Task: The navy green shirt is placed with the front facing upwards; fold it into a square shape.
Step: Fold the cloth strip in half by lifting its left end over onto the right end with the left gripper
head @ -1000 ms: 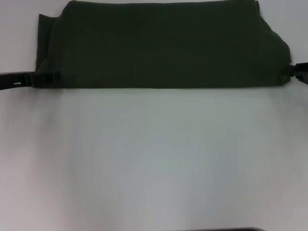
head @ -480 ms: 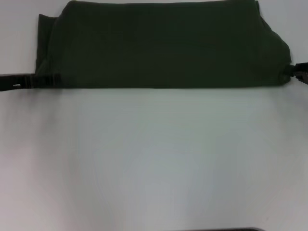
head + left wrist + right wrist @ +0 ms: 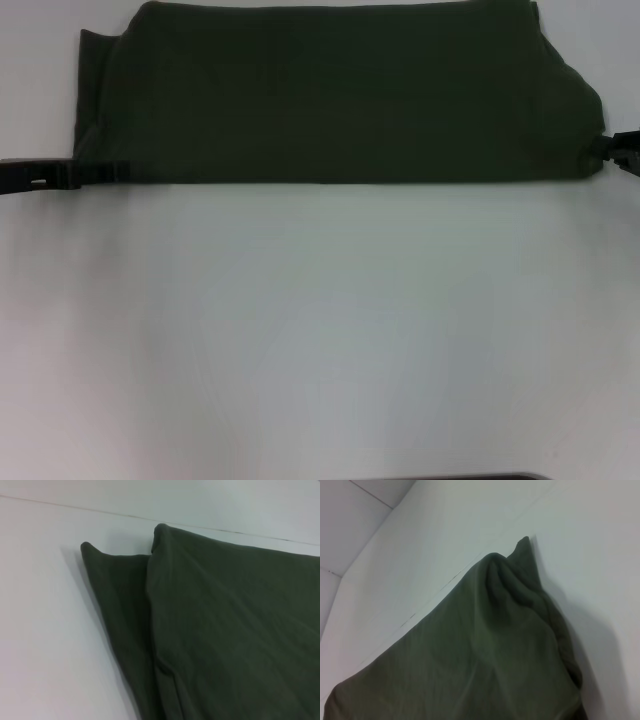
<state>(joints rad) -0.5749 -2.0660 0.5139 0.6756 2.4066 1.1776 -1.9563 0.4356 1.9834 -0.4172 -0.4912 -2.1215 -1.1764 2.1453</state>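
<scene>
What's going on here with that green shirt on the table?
A two-armed robot is folding the shirt on a white table. The shirt lies as a wide band, plain side up. The left end effector and right end effector sit at its two near corners. The left one is open, and the right one is closed on the cloth.

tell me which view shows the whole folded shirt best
The head view: the navy green shirt lies as a wide band with both ends visible. The left and right wrist views each show only one end's folded layers.

Two black grippers are seen. The left gripper [image 3: 100,171] is long, slim and flat-sided, with a small pale mark near its base. The right gripper [image 3: 612,150] is shown as short, angular black parts.
</scene>
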